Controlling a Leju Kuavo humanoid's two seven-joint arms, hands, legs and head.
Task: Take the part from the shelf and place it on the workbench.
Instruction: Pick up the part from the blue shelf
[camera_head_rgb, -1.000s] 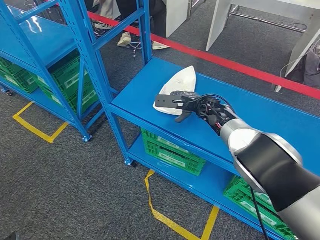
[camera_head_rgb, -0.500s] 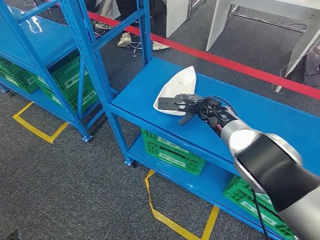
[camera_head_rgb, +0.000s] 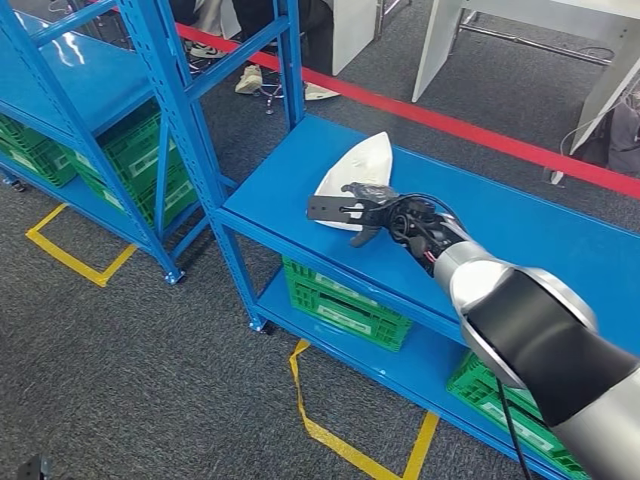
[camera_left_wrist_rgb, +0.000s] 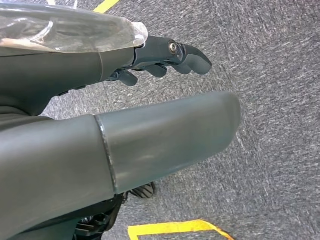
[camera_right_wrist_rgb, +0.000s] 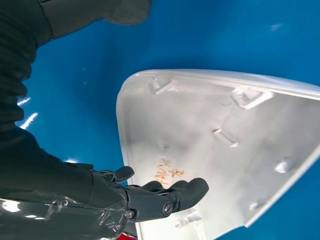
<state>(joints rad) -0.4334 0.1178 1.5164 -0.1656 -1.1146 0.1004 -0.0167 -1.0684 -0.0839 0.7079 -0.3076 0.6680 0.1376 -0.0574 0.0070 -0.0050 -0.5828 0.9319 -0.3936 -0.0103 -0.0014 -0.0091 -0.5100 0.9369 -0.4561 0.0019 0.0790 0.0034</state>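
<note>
Right now the right robot hand (camera_head_rgb: 361, 212) is stretched out over the white part (camera_head_rgb: 355, 178), which lies on the top deck of the blue shelf (camera_head_rgb: 490, 215), close to its front-left corner. Fingers (camera_right_wrist_rgb: 177, 192) are spread over the inside face of the part, thumb (camera_right_wrist_rgb: 124, 7) apart from them, nothing gripped; from the right wrist view I can't tell if the fingers actually touch the plastic or hover just above it. Left robot hand (camera_left_wrist_rgb: 166, 52) hangs over the carpet (camera_left_wrist_rgb: 271, 150), fingers loosely extended, holding nothing. Risks as I see them: part is a thin, smooth, shallow shell lying hollow side up, so closing on it from above probably just pushes it along the slick painted shelf instead of pinching it. It sits near the shelf's front edge, so a shove toward that edge could send it off onto the floor. If the robot hand only catches the thin rim near the narrow end, the wide end will likely lever down and twist out of the grip on lift. Small clips (camera_right_wrist_rgb: 247, 96) moulded on the inside could snag a finger or snap under pressure. Also the blue upright (camera_head_rgb: 290, 60) stands close behind the part; a wide swing-out could clip it. Green crates (camera_head_rgb: 343, 300) sit below on the lower deck.
</note>
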